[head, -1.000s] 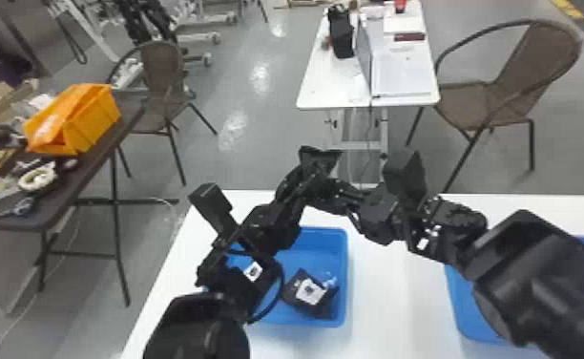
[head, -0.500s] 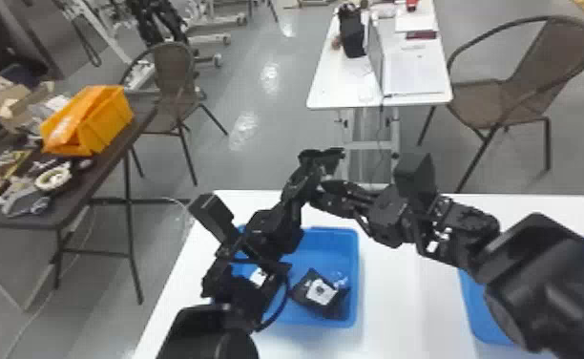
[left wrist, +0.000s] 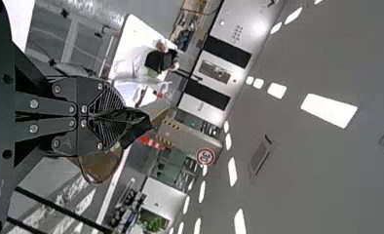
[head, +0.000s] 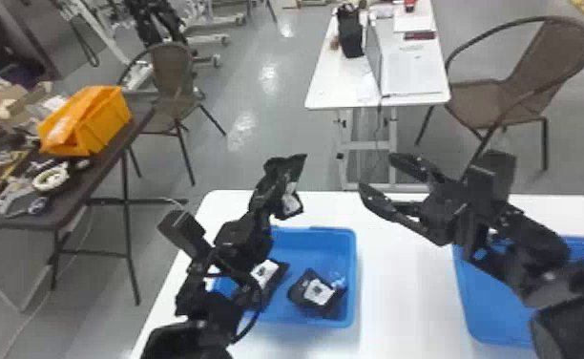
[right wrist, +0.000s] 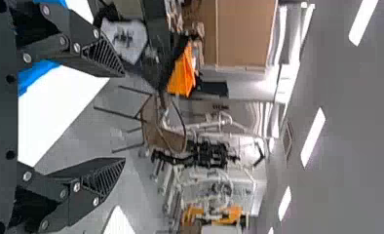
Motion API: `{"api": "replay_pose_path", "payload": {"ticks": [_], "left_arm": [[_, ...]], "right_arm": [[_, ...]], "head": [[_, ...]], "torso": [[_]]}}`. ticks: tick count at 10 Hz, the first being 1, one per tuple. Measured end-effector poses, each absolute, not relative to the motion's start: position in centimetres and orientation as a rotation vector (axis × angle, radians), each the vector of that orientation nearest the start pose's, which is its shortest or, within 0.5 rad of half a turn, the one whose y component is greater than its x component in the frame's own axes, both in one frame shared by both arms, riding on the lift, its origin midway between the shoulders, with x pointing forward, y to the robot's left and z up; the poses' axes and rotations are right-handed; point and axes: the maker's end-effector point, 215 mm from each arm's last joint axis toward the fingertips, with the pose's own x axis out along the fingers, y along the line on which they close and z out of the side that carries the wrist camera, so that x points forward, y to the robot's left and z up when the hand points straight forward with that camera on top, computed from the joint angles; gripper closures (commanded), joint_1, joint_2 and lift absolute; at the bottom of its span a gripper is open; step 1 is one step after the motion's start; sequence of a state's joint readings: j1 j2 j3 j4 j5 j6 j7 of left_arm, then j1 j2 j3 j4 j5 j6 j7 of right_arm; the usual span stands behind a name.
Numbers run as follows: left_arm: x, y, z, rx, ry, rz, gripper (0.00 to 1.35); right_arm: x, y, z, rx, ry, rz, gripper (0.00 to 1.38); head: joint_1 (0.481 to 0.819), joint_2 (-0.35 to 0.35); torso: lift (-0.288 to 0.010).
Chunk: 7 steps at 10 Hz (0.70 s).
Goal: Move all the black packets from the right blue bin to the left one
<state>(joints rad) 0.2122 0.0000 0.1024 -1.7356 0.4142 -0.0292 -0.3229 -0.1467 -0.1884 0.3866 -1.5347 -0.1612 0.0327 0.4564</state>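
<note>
The white table [head: 401,267] carries the left blue bin [head: 312,231] and, apart from it, the right blue bin [head: 494,305]. Over it, the right gripper [head: 378,173] has its fingers spread wide; the left gripper [head: 269,193] pinches a raised black packet [head: 290,195], and two more, a white-labelled packet [head: 267,277] and a second packet [head: 317,292], lie in the left bin.

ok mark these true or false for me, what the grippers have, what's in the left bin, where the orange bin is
1. The left gripper holds a black packet. True.
2. The right gripper is shut on a packet. False: its fingers stand apart with nothing between them.
3. At least two black packets lie in the left blue bin. True.
4. The orange bin stands on the floor. False: it is on the dark table.
</note>
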Motion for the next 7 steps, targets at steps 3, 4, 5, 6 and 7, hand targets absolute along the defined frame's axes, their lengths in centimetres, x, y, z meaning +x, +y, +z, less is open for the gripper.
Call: {"api": "replay_pose_path", "payload": {"ticks": [3, 4, 5, 6, 7], "left_arm": [[50.0, 26.3, -40.8, -0.265, 0.042, -0.123, 1.22], [49.4, 26.2, -43.0, -0.259, 0.081, -0.118, 1.22], [49.0, 26.1, -44.8, -0.265, 0.114, -0.117, 1.13], [48.7, 25.8, -46.2, -0.285, 0.139, -0.118, 1.08], [48.6, 25.4, -46.8, -0.304, 0.15, -0.12, 0.82]], "right_arm": [[55.0, -7.9, -34.5, -0.045, 0.061, 0.635, 0.23], [54.6, -9.3, -35.3, -0.042, 0.082, 0.609, 0.23], [54.3, -9.8, -35.8, -0.04, 0.097, 0.598, 0.23], [54.1, -10.0, -36.3, -0.039, 0.106, 0.595, 0.23], [54.0, -10.1, -36.6, -0.037, 0.114, 0.592, 0.23]], "head": [[0.695, 0.195], [0.695, 0.18], [0.695, 0.173], [0.695, 0.17], [0.695, 0.165]], "torso": [[0.0], [0.0], [0.0], [0.0], [0.0]]}}
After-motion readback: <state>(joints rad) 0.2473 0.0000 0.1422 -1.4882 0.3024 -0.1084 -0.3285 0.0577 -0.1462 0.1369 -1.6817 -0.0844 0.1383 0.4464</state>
